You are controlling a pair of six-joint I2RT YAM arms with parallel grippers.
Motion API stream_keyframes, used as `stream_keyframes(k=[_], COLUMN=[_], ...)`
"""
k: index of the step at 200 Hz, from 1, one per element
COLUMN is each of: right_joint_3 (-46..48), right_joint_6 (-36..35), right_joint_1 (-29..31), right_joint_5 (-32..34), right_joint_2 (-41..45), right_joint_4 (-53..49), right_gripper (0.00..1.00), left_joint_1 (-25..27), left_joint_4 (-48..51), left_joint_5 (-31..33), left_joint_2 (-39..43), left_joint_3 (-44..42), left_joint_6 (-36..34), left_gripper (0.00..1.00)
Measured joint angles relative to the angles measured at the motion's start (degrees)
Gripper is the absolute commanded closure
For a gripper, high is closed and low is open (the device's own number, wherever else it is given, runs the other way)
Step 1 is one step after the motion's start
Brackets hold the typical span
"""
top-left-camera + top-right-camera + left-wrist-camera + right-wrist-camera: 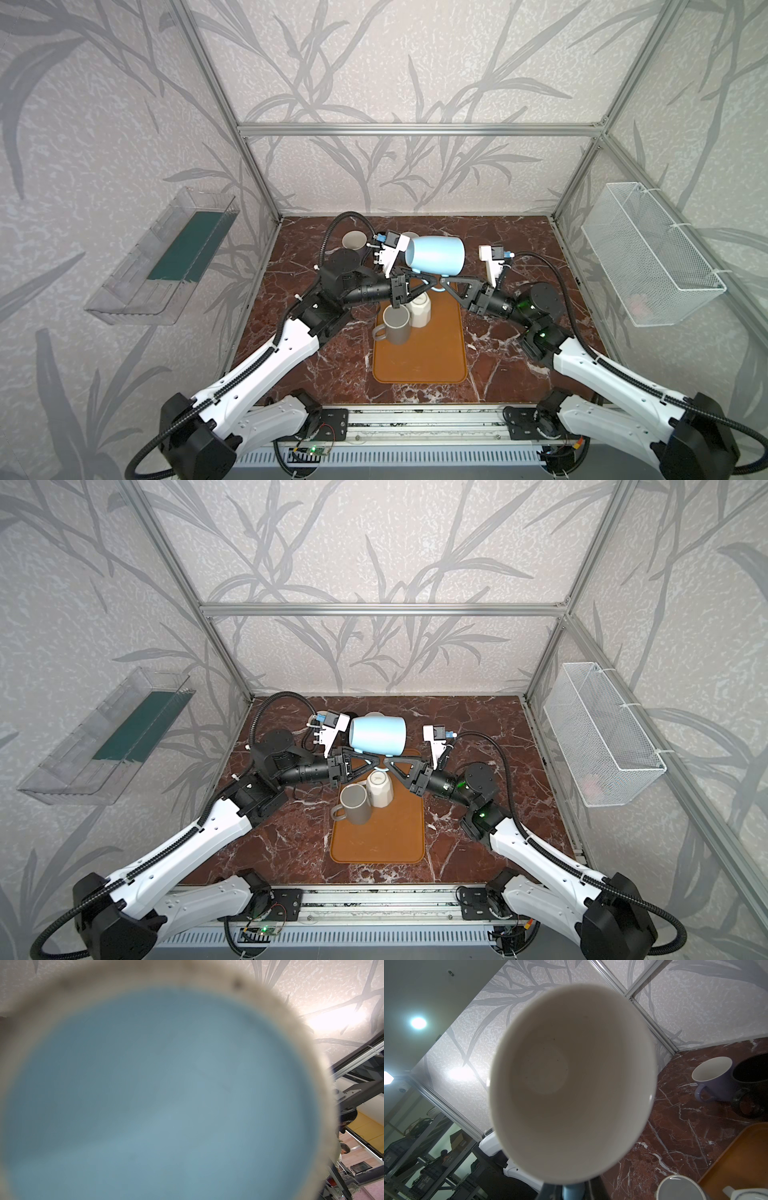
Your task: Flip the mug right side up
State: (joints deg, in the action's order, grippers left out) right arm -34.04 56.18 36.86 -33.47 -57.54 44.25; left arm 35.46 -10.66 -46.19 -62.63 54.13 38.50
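Note:
The light blue mug (pixel 436 255) hangs on its side above the far end of the mat in both top views. Its white inside (pixel 571 1084) faces the right wrist camera, and its blue base (pixel 155 1095) fills the left wrist view, hiding the left jaws there. My right gripper (pixel 444 284) is shut on the mug's blue handle (pixel 572 1191) under the body. My left gripper (pixel 428 285) comes in from the other side. Its black fingers are drawn together at the same handle, tip to tip with the right gripper's.
On the orange mat (pixel 419 365) stand an upright grey mug (pixel 397 326) and a white mug (pixel 419 313), bottom up. A lavender mug (pixel 712 1082) and a black mug (pixel 751 1084) sit at the back left. A wire basket (pixel 652 253) and a clear tray (pixel 166 257) hang on the walls.

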Motion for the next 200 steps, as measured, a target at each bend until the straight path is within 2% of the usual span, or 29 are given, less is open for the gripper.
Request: stream_keyframes(k=[76,132,200], right_joint_3=[0.0,-0.8,-1.1], right_joint_6=[2.6,4.0,4.0], right_joint_1=[0.1,0.1,1.0], right_joint_5=[0.4,0.4,-0.9], right_joint_2=[-0.2,-1.0,-1.6], right_joint_4=[3.1,5.4,5.1], right_gripper=[0.86,0.81,0.77], left_joint_1=[-0.7,-1.1,-0.6], left_joint_4=[-7.0,-11.6,-12.6], left_joint_5=[-4.3,-5.9,-6.7], left_joint_2=[-1.4,-2.2,-3.3], left_joint_3=[-0.9,-1.0,-1.1], left_joint_6=[2.7,4.8,5.7], left_gripper=[1.00,1.00,1.00])
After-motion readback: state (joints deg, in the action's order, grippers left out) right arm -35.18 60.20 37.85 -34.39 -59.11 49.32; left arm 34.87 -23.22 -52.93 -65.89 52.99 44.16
